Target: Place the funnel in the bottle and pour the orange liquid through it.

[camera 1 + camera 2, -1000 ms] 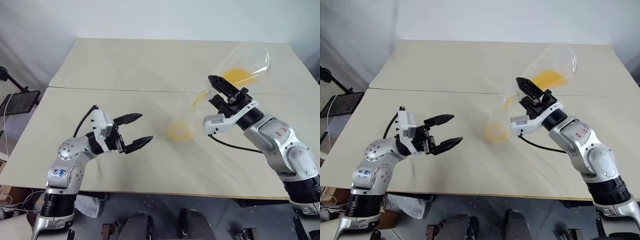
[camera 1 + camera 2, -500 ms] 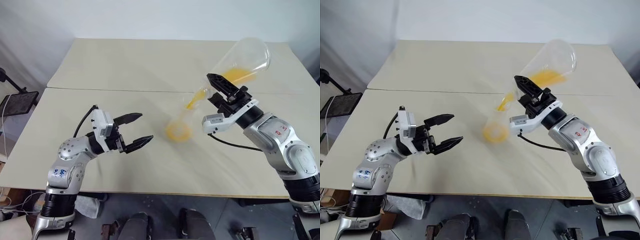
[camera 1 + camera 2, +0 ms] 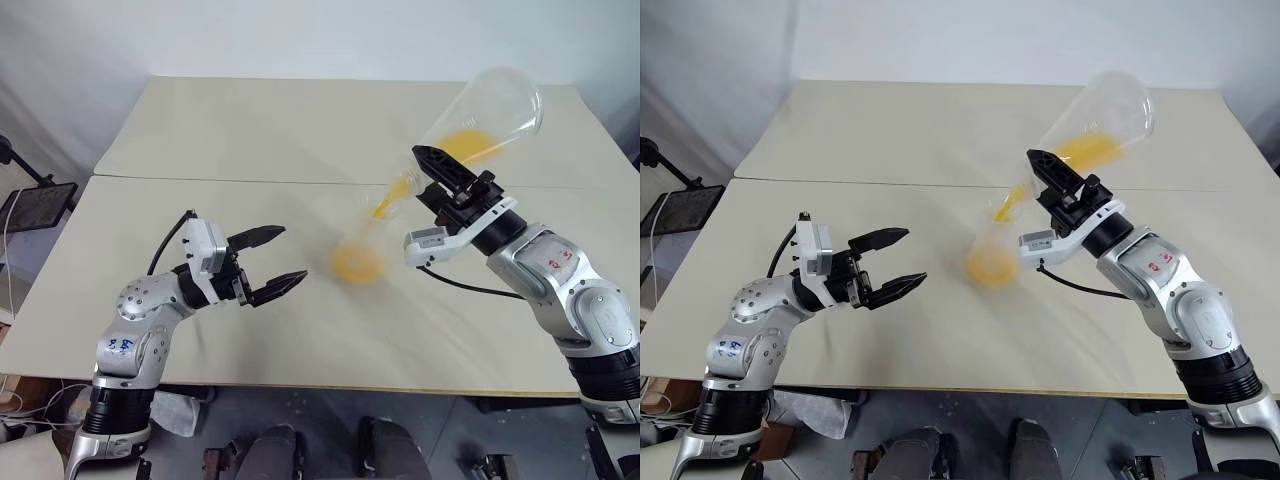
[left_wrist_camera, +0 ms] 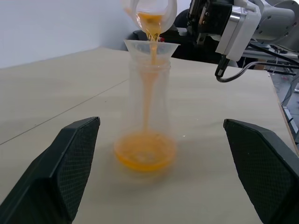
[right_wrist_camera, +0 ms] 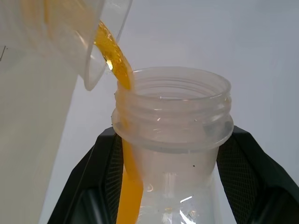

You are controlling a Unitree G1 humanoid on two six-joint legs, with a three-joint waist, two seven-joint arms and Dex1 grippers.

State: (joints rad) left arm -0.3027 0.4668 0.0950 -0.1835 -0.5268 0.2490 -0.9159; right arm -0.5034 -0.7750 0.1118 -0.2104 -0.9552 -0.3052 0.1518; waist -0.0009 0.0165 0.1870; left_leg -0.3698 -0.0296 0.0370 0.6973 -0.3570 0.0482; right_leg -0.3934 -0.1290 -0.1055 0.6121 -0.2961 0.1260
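Pouring has advanced: the right gripper, pinching the large clear conical flask, has tipped it slightly further; orange liquid streams through the small clear funnel into the clear bottle, while the left gripper stays spread.

Wide bare counter stretches behind and to the left, nothing on it to dodge. The bottle with the funnel on its neck stands mid-counter, straight ahead of the left gripper, whose jaws gape apart with open room between. Above the bottle, the tilted flask and the right gripper clamped on its neck block any approach from the right.
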